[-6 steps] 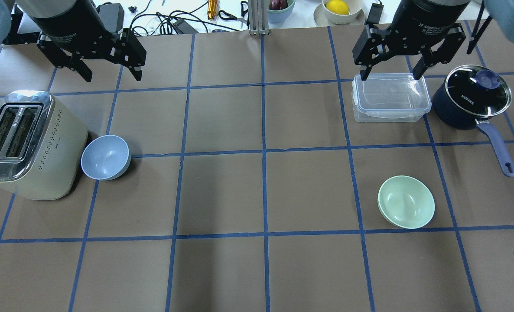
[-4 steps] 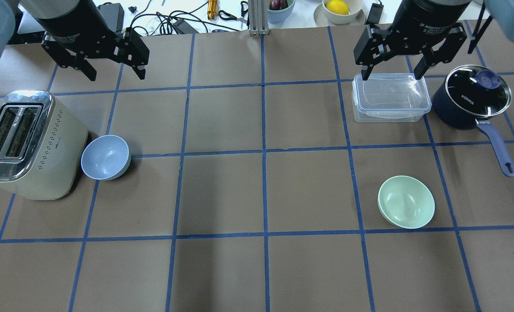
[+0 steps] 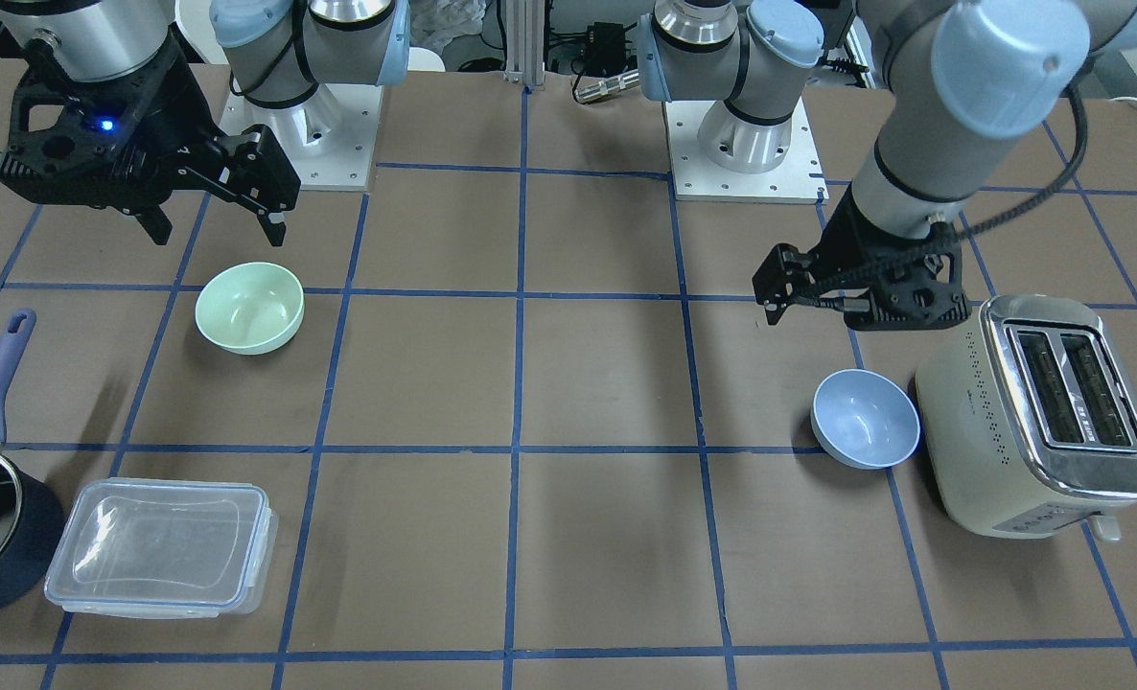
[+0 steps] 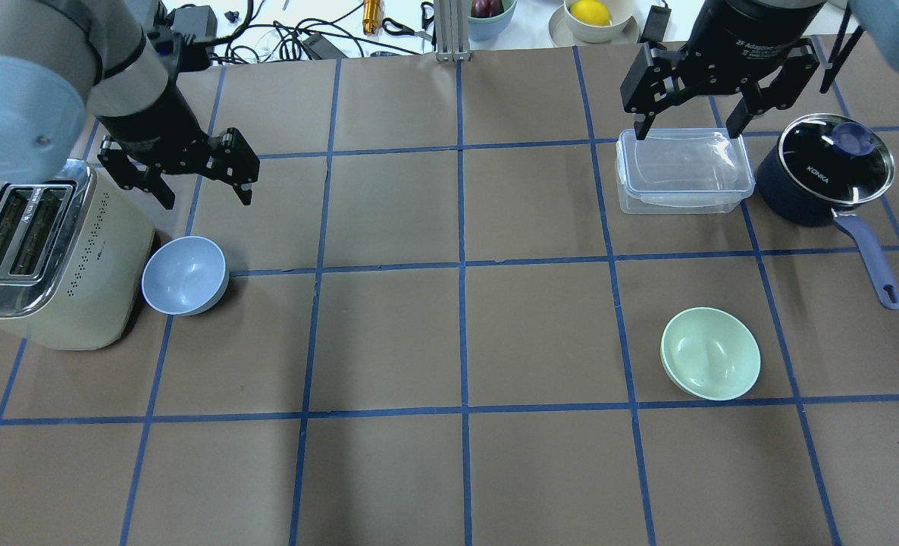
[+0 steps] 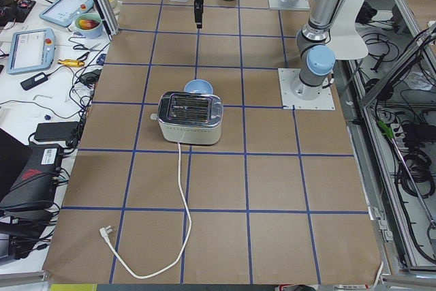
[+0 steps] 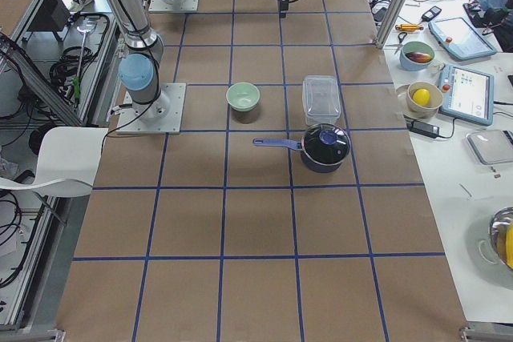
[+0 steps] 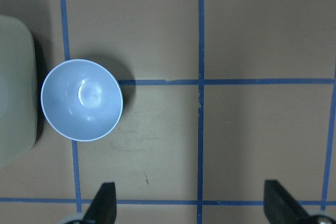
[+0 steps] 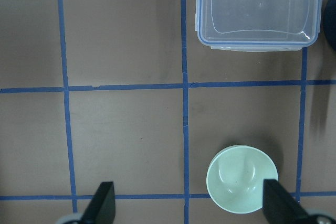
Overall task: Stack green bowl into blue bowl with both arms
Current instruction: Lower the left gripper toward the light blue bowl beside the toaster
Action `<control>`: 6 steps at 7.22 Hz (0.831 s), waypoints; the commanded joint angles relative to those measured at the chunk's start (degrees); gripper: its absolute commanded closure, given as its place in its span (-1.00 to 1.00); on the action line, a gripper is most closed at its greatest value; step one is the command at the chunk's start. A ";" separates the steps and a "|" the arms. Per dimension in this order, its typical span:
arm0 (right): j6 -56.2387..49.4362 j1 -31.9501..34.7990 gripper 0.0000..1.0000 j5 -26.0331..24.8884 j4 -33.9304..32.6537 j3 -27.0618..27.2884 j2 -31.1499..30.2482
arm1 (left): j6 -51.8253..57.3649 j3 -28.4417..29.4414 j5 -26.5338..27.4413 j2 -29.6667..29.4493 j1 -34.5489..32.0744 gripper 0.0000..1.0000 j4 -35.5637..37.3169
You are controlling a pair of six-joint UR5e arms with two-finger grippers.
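Note:
The green bowl (image 4: 710,353) stands upright and empty on the table's right half; it also shows in the front view (image 3: 249,308) and the right wrist view (image 8: 242,180). The blue bowl (image 4: 185,275) stands upright and empty beside the toaster; it also shows in the front view (image 3: 866,418) and the left wrist view (image 7: 82,99). My left gripper (image 4: 207,199) is open and empty, in the air behind the blue bowl. My right gripper (image 4: 686,130) is open and empty, high over the clear container, well away from the green bowl.
A cream toaster (image 4: 48,250) stands right next to the blue bowl's left side. A clear lidded container (image 4: 683,171) and a dark pot (image 4: 828,171) with a glass lid and long blue handle stand behind the green bowl. Cables and bowls of fruit lie beyond the far edge.
My left arm has swung forward and lower, bringing its open gripper closer to the blue bowl. The right gripper has barely moved. Both bowls stay put.

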 commanded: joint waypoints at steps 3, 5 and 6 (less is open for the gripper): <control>0.16 0.12 -1.00 -0.08 0.30 -0.21 0.00 | 10.36 -24.42 0.21 -5.08 8.26 -1.00 35.97; 0.16 0.12 -1.00 -0.08 0.30 -0.21 0.00 | 14.81 -24.62 0.12 -9.48 8.26 -0.81 43.45; 0.16 0.12 -1.00 -0.08 0.48 -0.13 0.00 | 20.24 -24.97 0.29 -10.46 8.26 -0.05 44.98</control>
